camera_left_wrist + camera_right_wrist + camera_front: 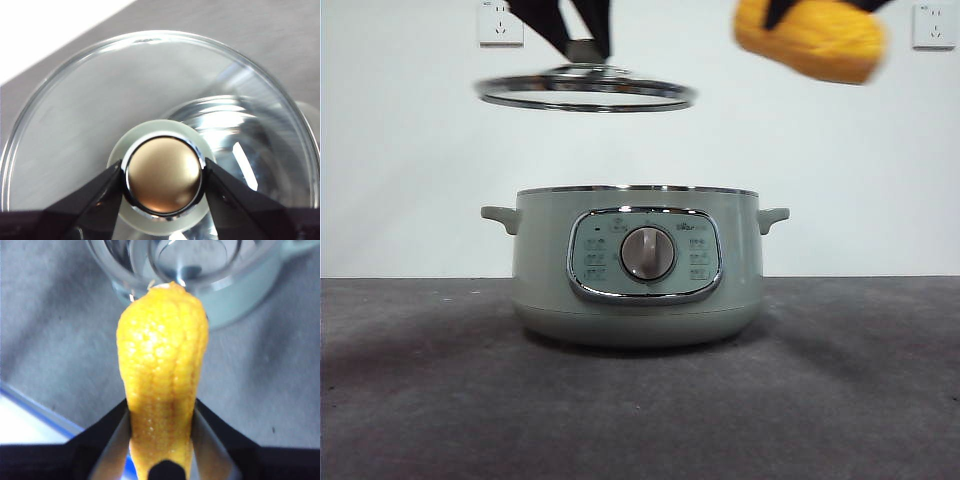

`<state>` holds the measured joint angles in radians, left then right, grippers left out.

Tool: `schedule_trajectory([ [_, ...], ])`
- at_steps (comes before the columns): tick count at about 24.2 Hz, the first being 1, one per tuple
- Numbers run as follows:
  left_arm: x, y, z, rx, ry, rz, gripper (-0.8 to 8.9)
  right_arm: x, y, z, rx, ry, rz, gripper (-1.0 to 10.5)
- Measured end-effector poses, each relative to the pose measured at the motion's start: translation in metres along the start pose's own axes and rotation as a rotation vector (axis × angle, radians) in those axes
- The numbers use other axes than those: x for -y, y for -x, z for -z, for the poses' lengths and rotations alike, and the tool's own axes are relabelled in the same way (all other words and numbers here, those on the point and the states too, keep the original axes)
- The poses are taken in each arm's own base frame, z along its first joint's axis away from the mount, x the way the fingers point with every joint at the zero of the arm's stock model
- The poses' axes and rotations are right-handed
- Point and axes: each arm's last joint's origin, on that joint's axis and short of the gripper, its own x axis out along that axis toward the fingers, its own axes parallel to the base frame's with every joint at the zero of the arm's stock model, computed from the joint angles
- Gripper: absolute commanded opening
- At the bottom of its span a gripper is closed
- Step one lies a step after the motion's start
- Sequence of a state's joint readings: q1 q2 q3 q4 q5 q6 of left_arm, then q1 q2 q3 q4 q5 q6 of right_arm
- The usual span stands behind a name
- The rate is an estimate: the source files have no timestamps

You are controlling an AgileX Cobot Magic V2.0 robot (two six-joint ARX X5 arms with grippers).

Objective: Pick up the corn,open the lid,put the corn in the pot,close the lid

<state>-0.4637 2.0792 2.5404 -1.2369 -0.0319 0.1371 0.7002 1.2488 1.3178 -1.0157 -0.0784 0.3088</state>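
Currently the corn [812, 38] is airborne, high above the table's right side and above and right of the pot [638, 265], touching nothing but the right gripper [161, 412]. Right wrist view: both black jaws are clamped on the cob's sides near its narrower end, thick end pointing away toward the open pot [250, 295] below. The pot's steel interior is visible from there, cob not over the opening as far as the front view shows. The lid [586, 93] is off the pot, held level in the air above its left half, well clear of the rim. The left gripper [162, 182] is clenched on the knob [162, 180], one jaw on each side; the knob's top cap looks bronze and shiny with a pale green collar, and the clear glass [90, 115] spreads around it. The pot sits mid-table on the dark grey table [420, 400], control panel and silver dial [648, 253] facing the front edge, both side handles visible. Two wall sockets [500, 22] show on the white wall behind.
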Motion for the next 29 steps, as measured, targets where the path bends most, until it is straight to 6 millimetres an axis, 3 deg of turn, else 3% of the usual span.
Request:
schedule_trajectory([
  [7, -0.04, 0.002, 0.01, -0.043, 0.056, -0.083, -0.08, -0.018, -0.026, -0.063, -0.005, 0.042, 0.002, -0.1],
  [12, -0.088, 0.006, 0.022, -0.059, 0.135, -0.165, -0.08, -0.029, -0.069, -0.119, -0.014, 0.102, 0.019, -0.1],
  [15, -0.115, 0.011, 0.032, -0.073, 0.187, -0.206, -0.08, -0.025, -0.098, -0.142, -0.01, 0.103, 0.048, -0.1],
  [21, -0.147, 0.018, 0.046, -0.07, 0.258, -0.177, -0.08, 0.017, -0.182, -0.152, -0.114, 0.028, 0.104, -0.1],
  [29, -0.153, 0.02, 0.048, -0.064, 0.271, -0.167, -0.08, 0.026, -0.226, -0.146, -0.174, 0.018, 0.102, -0.1],
])
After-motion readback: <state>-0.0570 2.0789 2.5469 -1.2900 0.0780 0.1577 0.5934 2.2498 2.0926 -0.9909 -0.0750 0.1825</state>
